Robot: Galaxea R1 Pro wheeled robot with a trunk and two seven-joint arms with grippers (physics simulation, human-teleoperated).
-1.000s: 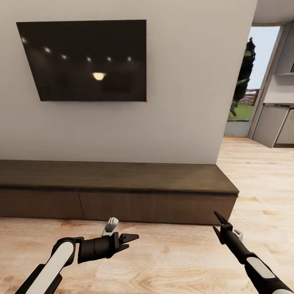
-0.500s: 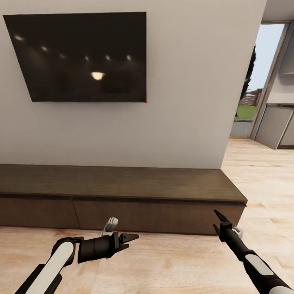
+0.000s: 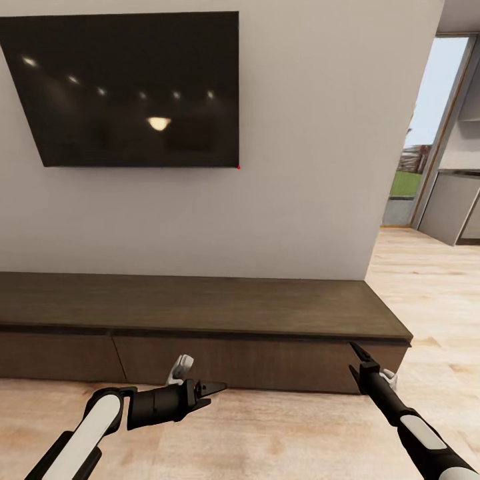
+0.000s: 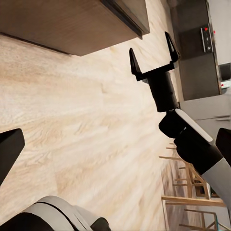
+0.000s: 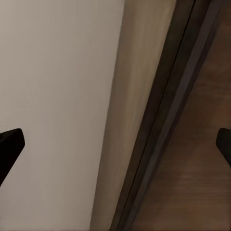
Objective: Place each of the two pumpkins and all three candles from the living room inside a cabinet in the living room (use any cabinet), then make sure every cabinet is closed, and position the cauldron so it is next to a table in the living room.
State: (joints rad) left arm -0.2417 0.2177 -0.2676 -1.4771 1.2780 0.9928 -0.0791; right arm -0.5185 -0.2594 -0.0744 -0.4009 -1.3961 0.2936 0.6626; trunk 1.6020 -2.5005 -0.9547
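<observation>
both your left gripper (image 3: 212,391) and right gripper (image 3: 358,359) are wide open and empty, so roll close to the cabinet (image 3: 200,313) and hook a drawer edge gently.

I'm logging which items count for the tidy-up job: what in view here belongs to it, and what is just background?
Belongs to the job:
- long, low dark-brown wood cabinet, drawer fronts shut
- left gripper, open, empty
- right gripper, open, empty

Just there:
- large black wall-mounted TV screen
- pale plank wood floor
- dark grey kitchen units through the doorway
</observation>
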